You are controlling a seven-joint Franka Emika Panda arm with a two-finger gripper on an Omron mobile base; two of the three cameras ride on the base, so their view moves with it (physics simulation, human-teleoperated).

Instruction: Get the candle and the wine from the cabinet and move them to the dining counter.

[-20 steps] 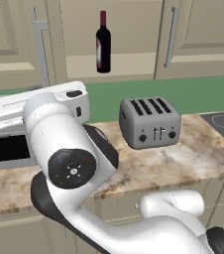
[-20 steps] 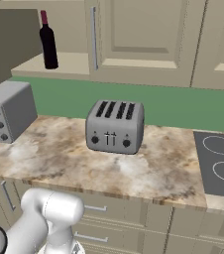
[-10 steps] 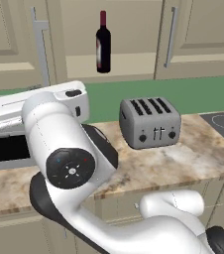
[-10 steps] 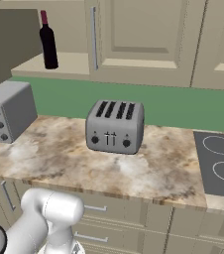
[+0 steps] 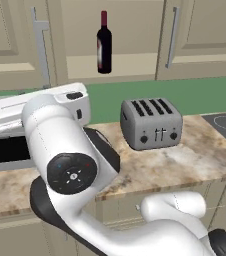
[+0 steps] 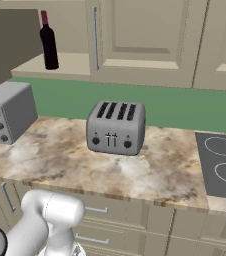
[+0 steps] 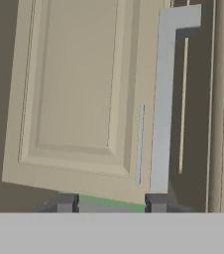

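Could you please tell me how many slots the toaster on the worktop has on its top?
4: side by side across the top of the toaster, which stands on the marbled worktop below the wine.

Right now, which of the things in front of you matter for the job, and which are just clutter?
For the job:
slim dark wine bottle with red foil neck
beige wall cabinet with long silver bar handles
pincer, facing a cabinet door

Just lying about:
silver four-slot toaster
grey toaster oven
black cooktop

glossy dark glass wine (image 5: 104,46); brushed-metal toaster (image 5: 151,123)
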